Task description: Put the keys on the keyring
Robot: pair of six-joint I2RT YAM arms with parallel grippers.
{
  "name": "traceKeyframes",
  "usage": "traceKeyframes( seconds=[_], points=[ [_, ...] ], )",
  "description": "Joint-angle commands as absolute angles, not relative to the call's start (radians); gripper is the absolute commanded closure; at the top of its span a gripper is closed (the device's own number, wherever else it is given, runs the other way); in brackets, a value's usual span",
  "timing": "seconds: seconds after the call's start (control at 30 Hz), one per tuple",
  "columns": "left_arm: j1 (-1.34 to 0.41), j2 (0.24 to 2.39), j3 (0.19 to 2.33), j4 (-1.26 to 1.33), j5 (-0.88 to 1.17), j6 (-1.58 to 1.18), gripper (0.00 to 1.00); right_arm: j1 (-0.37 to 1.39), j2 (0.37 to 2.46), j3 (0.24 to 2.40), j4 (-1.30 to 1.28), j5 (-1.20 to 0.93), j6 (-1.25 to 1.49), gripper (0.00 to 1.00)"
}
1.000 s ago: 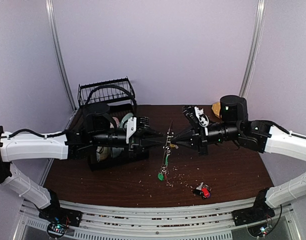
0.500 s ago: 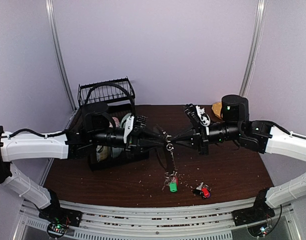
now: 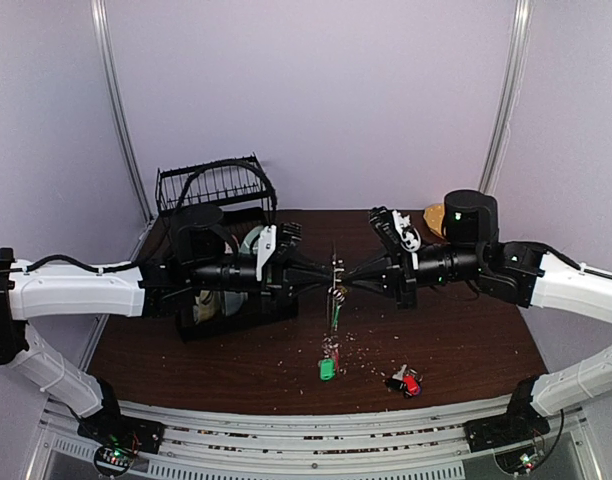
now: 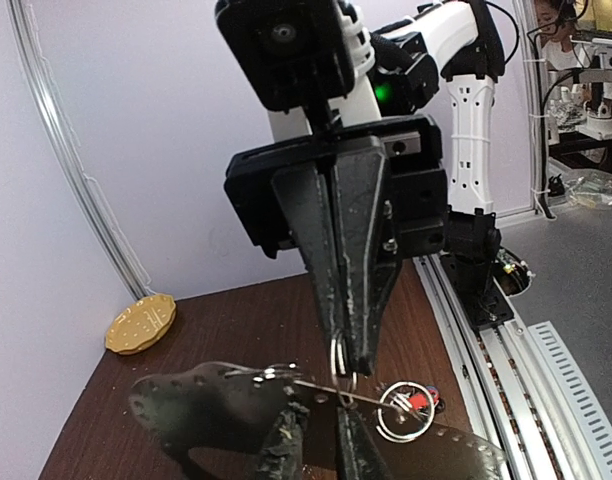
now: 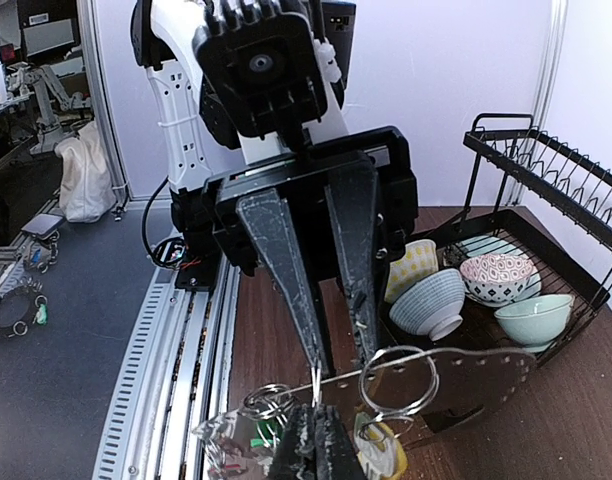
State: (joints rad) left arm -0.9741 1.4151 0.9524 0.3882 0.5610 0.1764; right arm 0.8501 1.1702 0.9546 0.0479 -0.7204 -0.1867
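Observation:
My two grippers meet tip to tip above the table's middle. The keyring (image 3: 333, 262) stands edge-on between them as a thin line, and it shows as a broad dark plate with holes in the left wrist view (image 4: 311, 383) and the right wrist view (image 5: 466, 356). My left gripper's fingers stand a little apart at that plate's edge. My right gripper (image 3: 348, 279) (image 5: 314, 412) is shut on a small split ring (image 4: 342, 362) hooked on the plate. Keys with green (image 3: 326, 369) and red tags dangle under the keyring. A yellow tag (image 5: 384, 456) hangs from a bigger ring. A red and black key bunch (image 3: 405, 381) lies on the table.
A black dish rack (image 3: 216, 185) with several bowls (image 5: 431, 300) stands at the back left, behind the left arm. A round tan plate (image 3: 433, 215) lies at the back right. Crumbs speckle the table front of centre.
The left wrist has rolled and rolled back, turning the keyring edge-on again. The hanging green and red keys swung toward the front right, then back left. The right arm barely moved.

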Motion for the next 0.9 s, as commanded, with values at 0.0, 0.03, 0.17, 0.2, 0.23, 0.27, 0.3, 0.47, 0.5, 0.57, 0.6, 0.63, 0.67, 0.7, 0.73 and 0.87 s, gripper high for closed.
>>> traceKeyframes(
  seconds=[0.0, 0.03, 0.17, 0.2, 0.23, 0.27, 0.3, 0.47, 0.5, 0.57, 0.6, 0.63, 0.67, 0.7, 0.73, 0.87],
  points=[
    [-0.969, 1.410, 0.960, 0.504, 0.552, 0.150, 0.86, 0.850, 1.154, 0.951, 0.101, -0.735, -0.184, 1.00],
    [-0.969, 1.409, 0.954, 0.514, 0.561, 0.150, 0.86, 0.850, 1.154, 0.951, 0.101, -0.733, -0.183, 1.00],
    [-0.971, 1.415, 0.953, 0.519, 0.594, 0.148, 0.86, 0.850, 1.154, 0.950, 0.113, -0.723, -0.180, 1.00],
    [-0.972, 1.417, 0.954, 0.517, 0.597, 0.147, 0.87, 0.851, 1.155, 0.951, 0.115, -0.721, -0.178, 1.00],
    [-0.972, 1.417, 0.954, 0.513, 0.603, 0.149, 0.87, 0.851, 1.155, 0.951, 0.115, -0.718, -0.177, 1.00],
    [-0.972, 1.418, 0.953, 0.509, 0.614, 0.153, 0.87, 0.850, 1.155, 0.952, 0.115, -0.706, -0.175, 1.00],
    [-0.973, 1.417, 0.950, 0.505, 0.618, 0.163, 0.87, 0.850, 1.154, 0.952, 0.115, -0.692, -0.173, 1.00],
    [-0.964, 1.376, 0.908, 0.452, 0.565, 0.220, 0.82, 0.851, 1.143, 0.949, 0.111, -0.682, -0.183, 1.00],
    [-0.961, 1.371, 0.909, 0.435, 0.569, 0.232, 0.79, 0.850, 1.143, 0.951, 0.106, -0.680, -0.186, 1.00],
    [-0.959, 1.375, 0.923, 0.398, 0.585, 0.248, 0.75, 0.850, 1.142, 0.954, 0.099, -0.679, -0.188, 1.00],
    [-0.960, 1.381, 0.933, 0.384, 0.602, 0.251, 0.74, 0.850, 1.143, 0.954, 0.100, -0.679, -0.188, 1.00],
    [-0.959, 1.389, 0.943, 0.372, 0.621, 0.251, 0.74, 0.850, 1.141, 0.954, 0.102, -0.680, -0.187, 1.00],
    [-0.959, 1.396, 0.951, 0.367, 0.636, 0.246, 0.74, 0.851, 1.141, 0.954, 0.103, -0.682, -0.187, 1.00],
    [-0.959, 1.400, 0.956, 0.371, 0.645, 0.240, 0.75, 0.850, 1.142, 0.954, 0.103, -0.682, -0.186, 1.00],
    [-0.959, 1.403, 0.956, 0.399, 0.644, 0.222, 0.78, 0.851, 1.143, 0.954, 0.103, -0.684, -0.186, 1.00],
    [-0.959, 1.420, 0.945, 0.512, 0.623, 0.119, 0.84, 0.850, 1.147, 0.950, 0.108, -0.684, -0.185, 1.00]
  ],
)
